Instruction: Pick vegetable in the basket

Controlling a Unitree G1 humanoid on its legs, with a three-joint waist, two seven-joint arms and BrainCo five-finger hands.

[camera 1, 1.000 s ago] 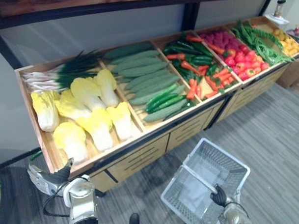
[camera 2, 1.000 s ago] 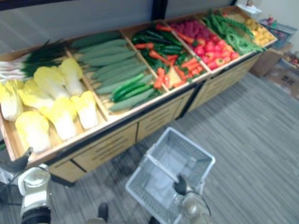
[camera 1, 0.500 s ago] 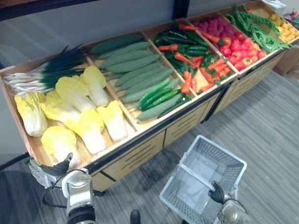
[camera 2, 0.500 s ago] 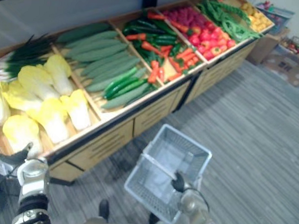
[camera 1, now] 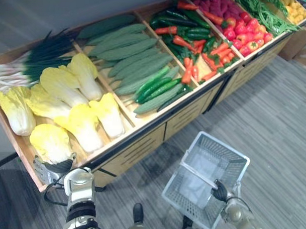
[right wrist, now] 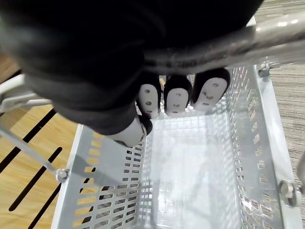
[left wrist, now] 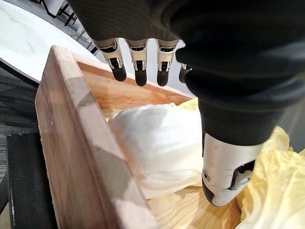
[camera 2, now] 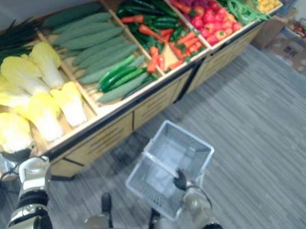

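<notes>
I'm at the reach step: my left hand hangs with fingers straight, just above the nearest cabbage in the corner of the bench's end compartment, gripping nothing. Next, I judge, it must lower and curl round that head, then carry it across to the basket. The basket is empty and hangs from my right hand, whose fingers are curled round its handle. That end compartment holds cabbages and green onions; the next holds cucumbers, then carrots with peppers.

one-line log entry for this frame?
left hand: open, over nearest cabbage, nothing held | right hand: shut on basket handle | basket: empty
</notes>
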